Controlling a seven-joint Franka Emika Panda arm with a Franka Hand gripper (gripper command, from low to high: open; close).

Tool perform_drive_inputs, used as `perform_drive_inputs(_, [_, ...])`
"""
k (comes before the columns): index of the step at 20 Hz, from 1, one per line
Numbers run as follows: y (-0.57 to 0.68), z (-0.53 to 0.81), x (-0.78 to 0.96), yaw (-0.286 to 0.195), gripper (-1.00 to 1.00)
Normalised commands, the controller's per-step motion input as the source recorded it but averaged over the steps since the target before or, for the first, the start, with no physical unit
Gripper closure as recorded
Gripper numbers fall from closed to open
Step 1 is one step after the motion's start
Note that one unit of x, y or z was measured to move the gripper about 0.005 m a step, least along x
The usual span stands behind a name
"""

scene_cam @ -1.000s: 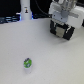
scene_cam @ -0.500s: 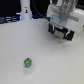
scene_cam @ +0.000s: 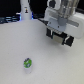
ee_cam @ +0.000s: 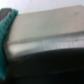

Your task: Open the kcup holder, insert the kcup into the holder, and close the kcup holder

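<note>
The kcup [scene_cam: 27, 63], a tiny whitish pod with a green-and-blue top, stands alone on the white table [scene_cam: 20, 45] toward the exterior view's lower left. My gripper [scene_cam: 58, 37] hangs at the upper right, far from the pod, with its dark fingers [scene_cam: 49, 34] spread apart and nothing between them. The black kcup holder [scene_cam: 76, 24] shows only as a dark mass behind and beside the gripper, mostly hidden by the arm. The wrist view is blurred, showing a grey surface [ee_cam: 45, 30] over a dark band, and the pod is not in it.
A white bottle-shaped object [scene_cam: 24, 9] stands at the back on the exterior view's left. A teal patch [ee_cam: 6, 30] sits at the edge of the wrist view.
</note>
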Motion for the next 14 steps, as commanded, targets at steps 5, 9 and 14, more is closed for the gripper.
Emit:
perform_drive_inputs(5, [-0.31,0.1,0.64,-0.062,-1.0])
perform_drive_inputs(9, [-0.2,0.19,0.28,-0.09,-1.0])
perform_drive_inputs(14, [-0.43,0.25,0.31,-0.116,-1.0])
